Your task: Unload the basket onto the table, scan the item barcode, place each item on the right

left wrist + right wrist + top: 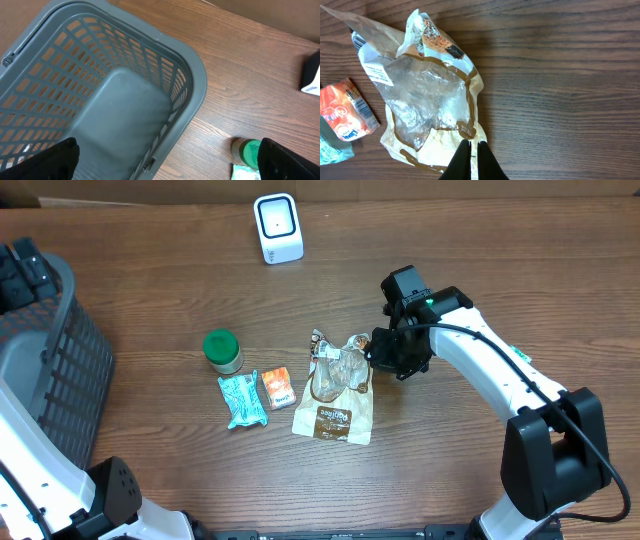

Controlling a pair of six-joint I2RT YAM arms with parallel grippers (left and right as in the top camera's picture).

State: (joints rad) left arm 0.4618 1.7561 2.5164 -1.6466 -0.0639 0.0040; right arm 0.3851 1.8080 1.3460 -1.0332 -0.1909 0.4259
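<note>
Wood table point(480, 250): orange packet point(278, 388) just beside bag point(335, 418), green-lidded jar point(223, 351) near.

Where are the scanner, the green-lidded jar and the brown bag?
scanner point(278, 227), overhead view, on its white front face.
green-lidded jar point(222, 346), overhead view, on its lid.
brown bag point(335, 420), overhead view, on its printed lower panel.

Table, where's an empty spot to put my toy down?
Bare wood lies between the basket and the green-lidded jar, and between the scanner and the snack bag. Crowded: the middle, where jar, teal packet, orange packet and bag huddle together.
</note>
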